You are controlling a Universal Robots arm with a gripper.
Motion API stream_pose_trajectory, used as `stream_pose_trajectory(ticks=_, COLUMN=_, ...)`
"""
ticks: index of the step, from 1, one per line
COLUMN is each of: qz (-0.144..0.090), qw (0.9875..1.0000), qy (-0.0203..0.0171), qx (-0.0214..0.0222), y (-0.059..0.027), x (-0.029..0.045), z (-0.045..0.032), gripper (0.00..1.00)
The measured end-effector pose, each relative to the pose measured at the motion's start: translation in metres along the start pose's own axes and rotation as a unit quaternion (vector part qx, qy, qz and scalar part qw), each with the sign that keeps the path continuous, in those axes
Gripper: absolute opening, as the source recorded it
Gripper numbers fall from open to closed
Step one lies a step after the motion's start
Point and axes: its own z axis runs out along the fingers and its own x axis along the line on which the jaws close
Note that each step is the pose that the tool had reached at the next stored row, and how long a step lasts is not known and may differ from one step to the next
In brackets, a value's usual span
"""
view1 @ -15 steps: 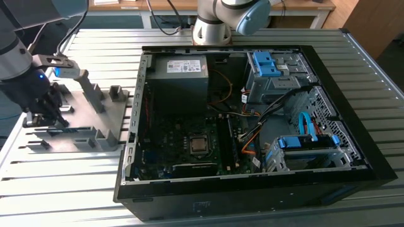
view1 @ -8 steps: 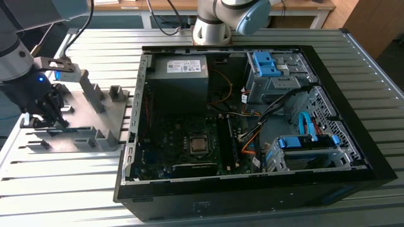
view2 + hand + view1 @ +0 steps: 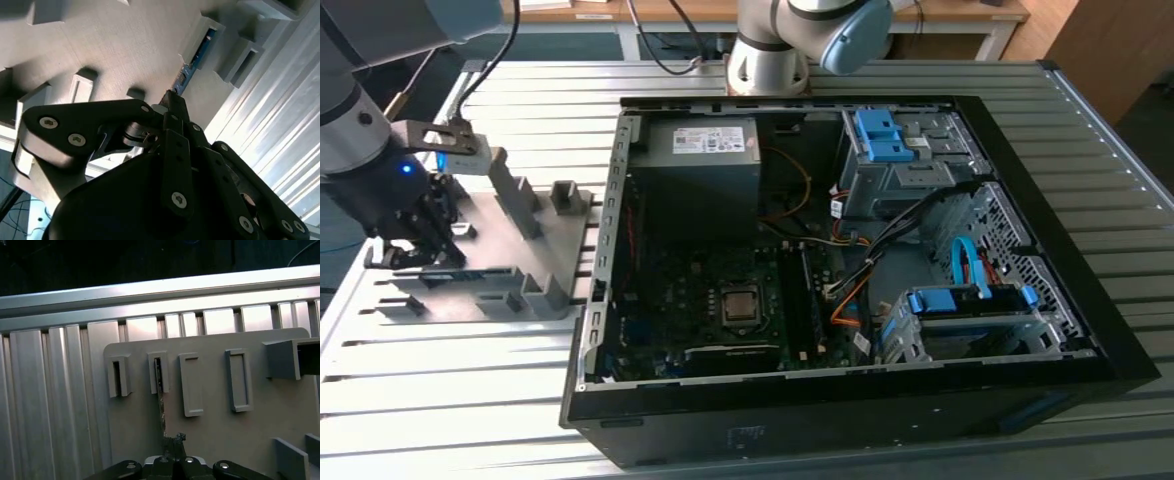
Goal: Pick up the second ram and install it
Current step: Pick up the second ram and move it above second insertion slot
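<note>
Clamping second ram (image 3: 183, 76) edge, pincer (image 3: 171, 98); far end inside holder block (image 3: 151, 373).

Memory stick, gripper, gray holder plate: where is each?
second ram (image 3: 192, 62): second wrist view, blue edge.
gripper (image 3: 172, 441): first wrist view, between fingertips.
gray holder plate (image 3: 220, 440): first wrist view, bare surface.

The grey, jointed robot arm (image 3: 358, 130) reaches down at the exterior view's left, wrist pointing downward. Its black metal 2-finger gripper (image 3: 172, 100) has both fingertips (image 3: 176, 109) pinched onto the thin, dark green-blue second ram (image 3: 185, 76).
</note>
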Motion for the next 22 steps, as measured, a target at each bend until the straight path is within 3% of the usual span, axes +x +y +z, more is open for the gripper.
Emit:
stream_pose_trajectory(ticks=2, qz=0.0, qw=1.0, qy=0.0015, qx=0.0002, y=0.0003, x=0.0, z=0.0001, gripper=0.1)
stream_pose_trajectory(ticks=4, qz=0.002, qw=1.0, qy=0.007, qx=0.0009, y=0.0009, x=0.0002, z=0.0004, gripper=0.1)
stream_pose_trajectory(ticks=5, qz=0.003, qw=0.9999, qy=0.0112, qx=0.0014, y=0.001, x=0.0002, z=0.0006, gripper=0.1)
stream_pose_trajectory(ticks=7, qz=0.004, qw=0.9997, qy=0.023, qx=0.0031, y=0.001, x=0.0002, z=0.0009, gripper=0.1)
stream_pose_trajectory(ticks=8, qz=0.005, qw=0.9997, qy=0.025, qx=0.0033, y=0.001, x=0.0003, z=0.0011, gripper=0.1)
stream_pose_trajectory(ticks=16, qz=0.005, qw=0.9997, qy=0.0247, qx=0.0033, y=0.001, x=0.0002, z=0.0012, gripper=0.11)
stream_pose_trajectory(ticks=18, qz=0.005, qw=0.9997, qy=0.0247, qx=0.0033, y=0.0011, x=0.0002, z=0.0012, gripper=0.17)
stream_pose_trajectory(ticks=20, qz=0.005, qw=0.9997, qy=0.0246, qx=0.0032, y=0.0011, x=0.0002, z=0.0012, gripper=0.29)
stream_pose_trajectory(ticks=22, qz=0.005, qw=0.9997, qy=0.0245, qx=0.0032, y=0.001, x=0.0002, z=0.0012, gripper=0.29)
